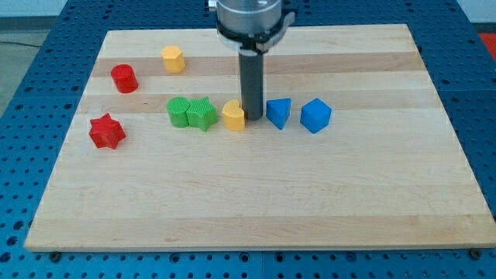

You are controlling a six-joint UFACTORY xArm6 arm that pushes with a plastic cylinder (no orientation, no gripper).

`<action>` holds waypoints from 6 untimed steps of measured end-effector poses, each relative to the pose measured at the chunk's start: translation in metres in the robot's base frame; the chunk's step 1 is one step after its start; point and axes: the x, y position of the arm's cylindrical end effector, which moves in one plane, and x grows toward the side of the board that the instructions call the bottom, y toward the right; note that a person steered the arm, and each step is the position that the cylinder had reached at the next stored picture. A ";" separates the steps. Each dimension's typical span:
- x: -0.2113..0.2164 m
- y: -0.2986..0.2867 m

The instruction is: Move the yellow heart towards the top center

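Vertical dark rod with my tip (252,118) resting on the board, just right of the yellow heart (233,115) and apparently touching it; the rod has no jaws and holds nothing. Yellow heart lies near the board's middle, between the two green blocks (191,113) on its left and the blue triangular block (278,112) and blue cube (315,115) on its right. Far left: yellow hexagonal block (173,59), red cylinder (124,78), red star (106,131). Pale wooden board (256,201) sits on a blue perforated table (473,46).
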 end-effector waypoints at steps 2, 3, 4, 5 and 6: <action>0.018 -0.028; -0.015 -0.053; -0.057 -0.063; -0.095 -0.064; -0.111 -0.063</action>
